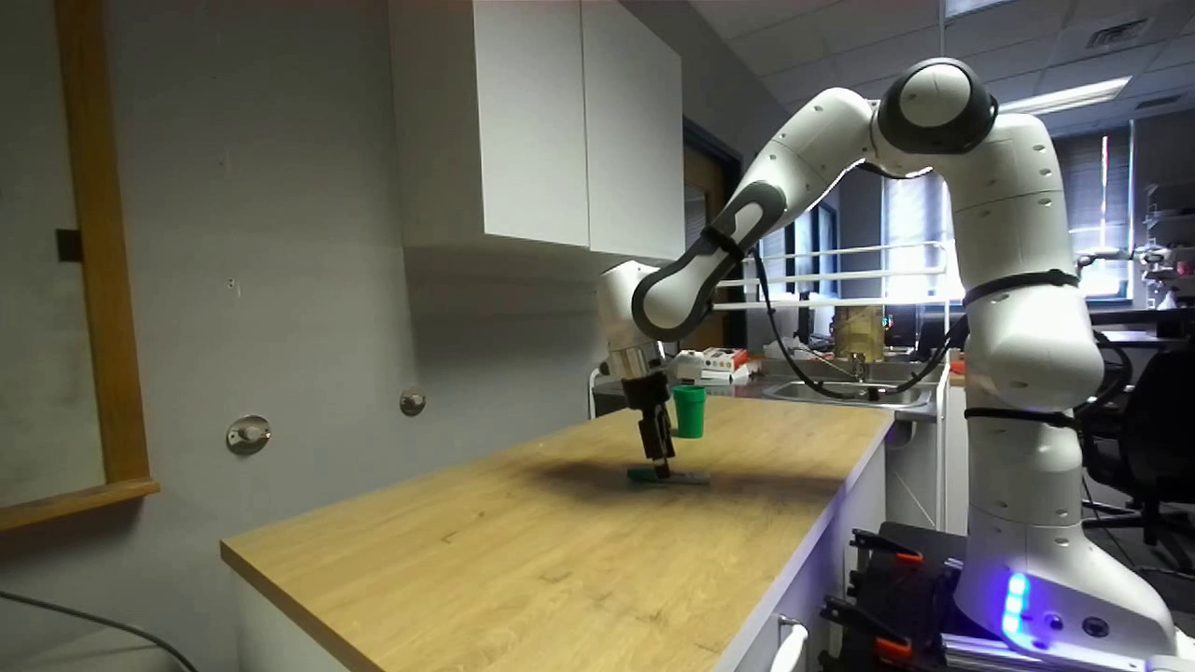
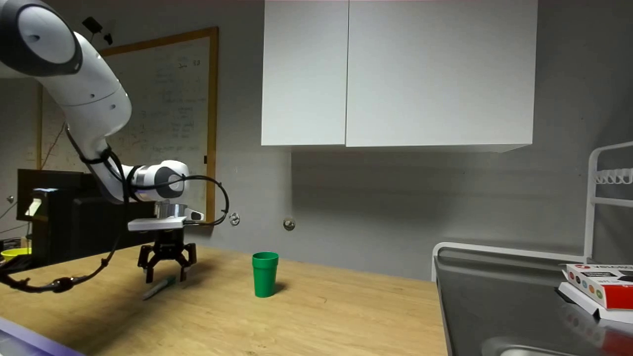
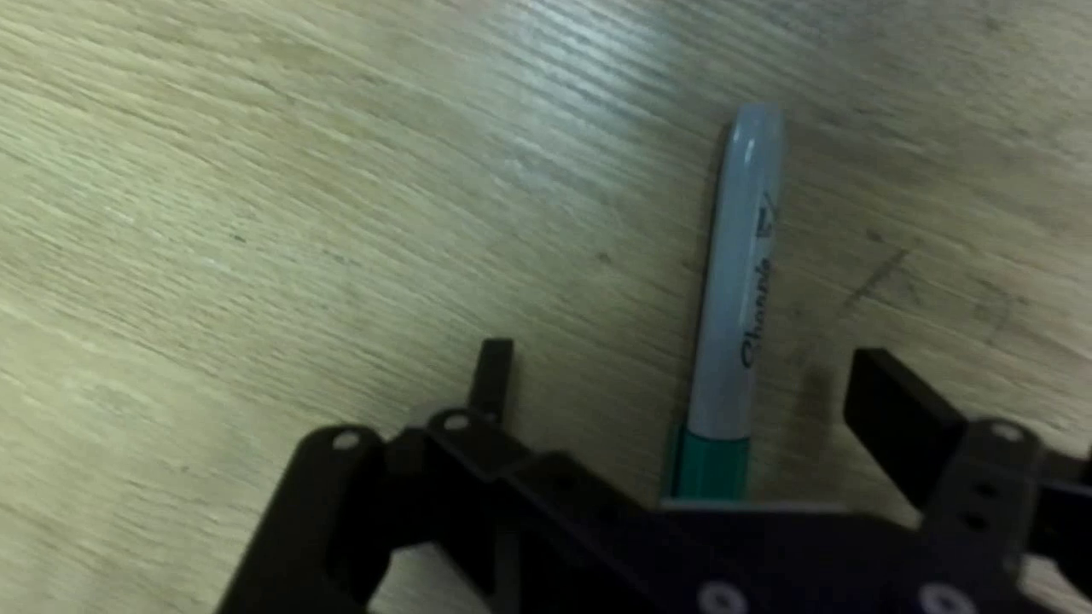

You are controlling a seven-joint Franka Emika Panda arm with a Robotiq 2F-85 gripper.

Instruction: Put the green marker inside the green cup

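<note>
in an exterior view, the white arm [image 1: 1018, 215] bends over a wooden worktop [image 1: 504, 560], its dark gripper [image 1: 662, 469] pointing down at the green marker [image 1: 681, 478], which lies flat with its green end toward the left of the frame and its grey body toward the right. from this angle the fingertips overlap the marker, and whether they touch it cannot be told. the green cup [image 1: 689, 412] stands upright on the same worktop, beyond the gripper, and past the far end is a metal sink [image 1: 845, 394]. in an exterior view, the gripper [image 2: 166, 275] hangs over the marker [image 2: 158, 288] with its two fingers parted; the green end lies nearest them. the cup [image 2: 264, 277] is upright, apart from both marker and gripper, to their right in the frame. a whiteboard [image 2: 163, 109] is on the wall behind the arm, and a red and white box [image 2: 601, 282] is at the right edge. in the wrist view, the gripper [image 3: 685, 350] is released, its fingers spread well apart, the marker [image 3: 735, 290] between them with a gap on either side. sharpie lettering shows on the grey body; the green cap is partly hidden by the gripper.
</note>
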